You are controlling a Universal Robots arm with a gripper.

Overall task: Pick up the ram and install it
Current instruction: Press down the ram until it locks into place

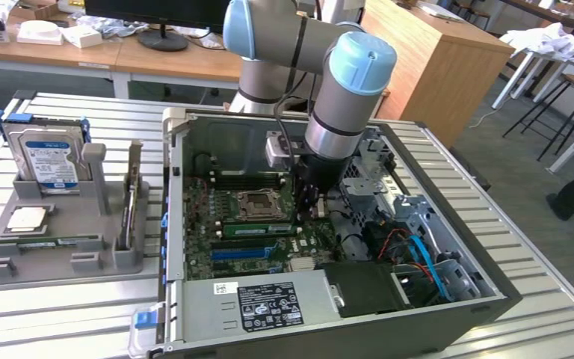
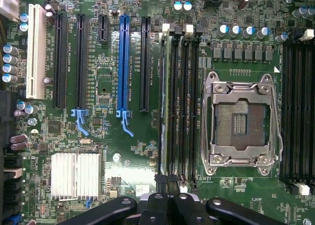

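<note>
The ram (image 1: 257, 228) is a long green stick that sits on edge in a memory slot of the motherboard (image 1: 207, 217), inside the open computer case, just beside the empty processor socket (image 1: 257, 202). In the wrist view the ram (image 2: 163, 102) shows edge-on in the outermost black slot of the bank. My gripper (image 1: 312, 212) reaches down into the case over one end of the stick. Its black fingers are shut together, with the gripper (image 2: 167, 180) at the stick's near end. I cannot tell whether it touches the stick.
At the exterior view's left, a grey tray (image 1: 57, 262) holds a blue-labelled hard drive (image 1: 50, 161) and a square silver chip (image 1: 26, 218). The case walls (image 1: 173, 224), drive cage (image 1: 367, 187), cables (image 1: 417, 254) and power supply (image 1: 267, 303) crowd the arm. Expansion slots (image 2: 123, 62) and a heatsink (image 2: 76, 176) lie nearby.
</note>
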